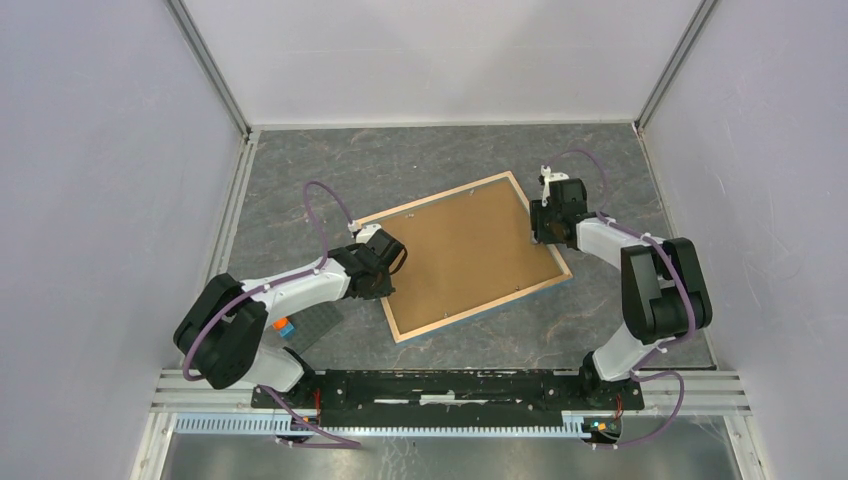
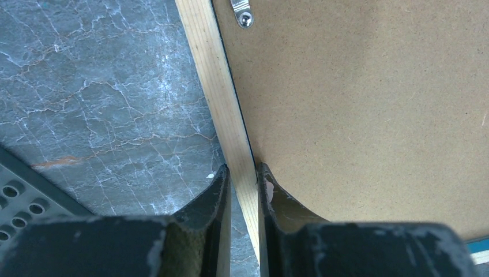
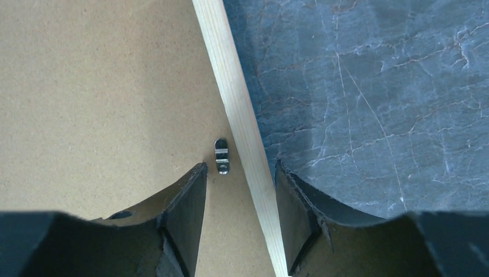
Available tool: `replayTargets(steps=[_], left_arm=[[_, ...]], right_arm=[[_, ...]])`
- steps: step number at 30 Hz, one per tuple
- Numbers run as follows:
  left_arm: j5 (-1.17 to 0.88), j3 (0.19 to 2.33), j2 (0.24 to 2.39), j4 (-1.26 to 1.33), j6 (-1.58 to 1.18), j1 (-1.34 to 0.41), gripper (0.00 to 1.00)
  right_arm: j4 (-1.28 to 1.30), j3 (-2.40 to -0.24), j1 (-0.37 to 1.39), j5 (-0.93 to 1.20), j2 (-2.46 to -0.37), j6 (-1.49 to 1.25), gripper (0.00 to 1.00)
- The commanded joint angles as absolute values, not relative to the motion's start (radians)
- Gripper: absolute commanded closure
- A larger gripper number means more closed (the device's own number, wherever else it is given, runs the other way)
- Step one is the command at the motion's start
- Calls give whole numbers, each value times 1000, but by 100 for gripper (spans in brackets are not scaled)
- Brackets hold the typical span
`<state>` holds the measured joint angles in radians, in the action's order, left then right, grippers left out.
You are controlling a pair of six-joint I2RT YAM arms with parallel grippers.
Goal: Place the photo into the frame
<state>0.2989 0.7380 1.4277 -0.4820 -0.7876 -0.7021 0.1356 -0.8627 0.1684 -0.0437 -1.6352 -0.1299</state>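
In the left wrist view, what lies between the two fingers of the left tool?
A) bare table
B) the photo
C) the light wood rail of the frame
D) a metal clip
C: the left tool has one finger on each side of the wood rail of the frame, beside the backing board.

Top view: the light-wood rectangular picture frame (image 1: 435,198) lies back up, its front face hidden against the grey marbled table (image 1: 300,180). The brown cardboard backing board (image 1: 465,248) conceals whatever lies beneath it. A small orange-and-blue object (image 1: 283,326), partly covered by the left arm (image 1: 300,285), is too small to identify. Left wrist view: the silver metal clip (image 2: 243,12) is cropped by the top edge.
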Motion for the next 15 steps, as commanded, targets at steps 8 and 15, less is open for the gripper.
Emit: replayTargets(steps=[8,15], left_arm=[[362,704,1442,-500,-696,-701,92],[362,703,1442,-500,-695,-701,92]], right_arm=[[101,-896,176,-93,-1672,-122,59],[97,-884,182,-96,-1681,-112,75]])
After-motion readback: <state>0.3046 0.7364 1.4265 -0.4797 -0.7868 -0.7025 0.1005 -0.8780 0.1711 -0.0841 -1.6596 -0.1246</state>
